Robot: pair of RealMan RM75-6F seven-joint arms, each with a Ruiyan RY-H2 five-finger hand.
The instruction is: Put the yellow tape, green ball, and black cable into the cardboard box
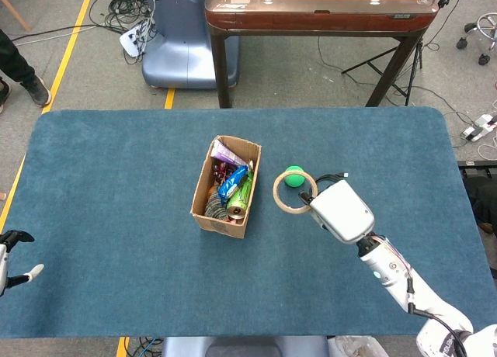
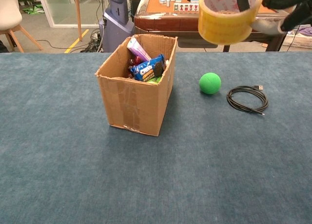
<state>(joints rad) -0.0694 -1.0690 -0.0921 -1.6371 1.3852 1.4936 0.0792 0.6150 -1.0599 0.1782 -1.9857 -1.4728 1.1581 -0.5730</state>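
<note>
My right hand [image 1: 340,210] holds the yellow tape [image 2: 225,20] high above the table, to the right of the cardboard box [image 2: 135,100]. From the head view the tape ring [image 1: 293,192] hangs over the green ball [image 1: 293,177]. The ball [image 2: 210,83] rests on the cloth right of the box. Beside it lies the coiled black cable [image 2: 247,98], mostly hidden under my hand in the head view. My left hand [image 1: 11,260] stays at the table's left edge, fingers apart, holding nothing.
The box [image 1: 226,186] holds several snack packs and a can. A wooden mahjong table [image 1: 318,4] stands behind the blue table [image 1: 116,194], with a grey machine base [image 1: 180,39] at its left.
</note>
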